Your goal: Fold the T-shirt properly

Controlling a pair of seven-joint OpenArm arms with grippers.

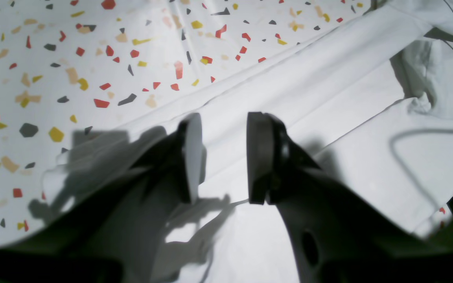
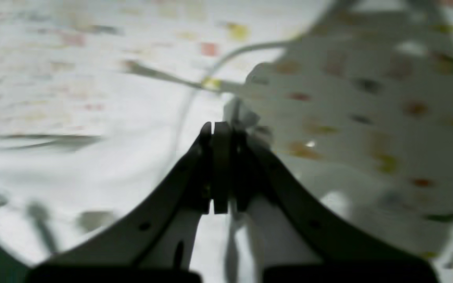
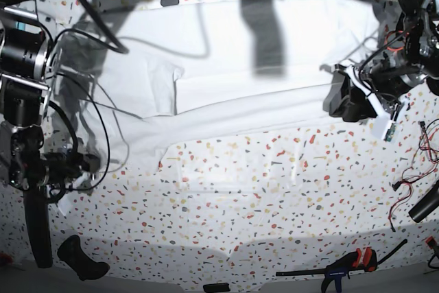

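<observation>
I have the T-shirt (image 3: 226, 94) spread wide across the far half of the worktop (image 3: 240, 204), its white cloth running almost from the left side to the right and reaching the far edge. Its near hem lies along the middle of the terrazzo-patterned surface. One folded-in part with a sleeve sits toward the far left.

My left tool (image 1: 224, 157) hangs over the right end of the shirt, near the worktop's right edge. Its two pads stand apart at a middling gap with nothing between them; through the gap I see only long, flat folds of white cloth (image 1: 328, 98) below.

My right tool (image 2: 220, 133) is at the left edge of the worktop, by the shirt's left end. In the wrist view its jaws are pressed together, and a small pucker of white fabric shows right at their tips. The view is blurred, so I cannot say for certain that the cloth is pinched between them.

A clamp (image 3: 346, 264) with a red part lies at the worktop's near right corner.
</observation>
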